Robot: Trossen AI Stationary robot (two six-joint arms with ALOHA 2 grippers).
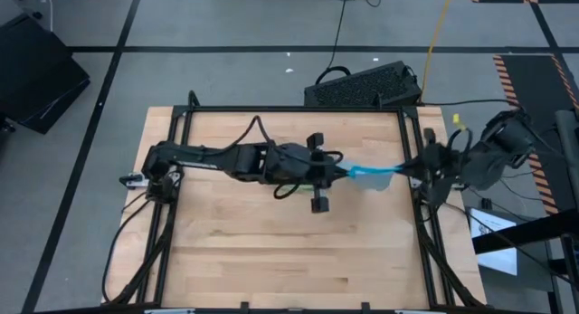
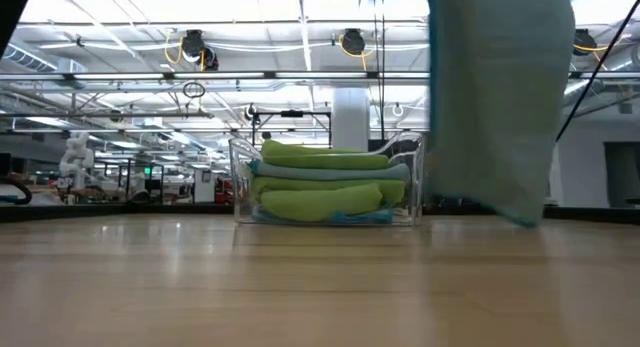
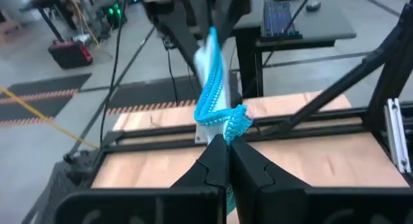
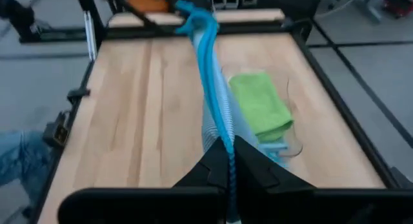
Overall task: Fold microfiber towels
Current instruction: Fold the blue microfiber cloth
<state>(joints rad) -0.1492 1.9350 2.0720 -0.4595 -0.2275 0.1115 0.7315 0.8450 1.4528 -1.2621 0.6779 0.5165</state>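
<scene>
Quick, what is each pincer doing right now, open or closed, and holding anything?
Left pincer: closed on one end of the light blue towel.
Right pincer: closed on the other end of it, stretched above the table.

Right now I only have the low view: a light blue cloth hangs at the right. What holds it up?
Observer: The left tool, shut on one end of the light blue towel.
Operator: And the other end?
Observer: The right tool is shut on it; the towel is stretched between them.
Operator: Where over the table?
Observer: Right of centre, toward the table's right edge.
</scene>
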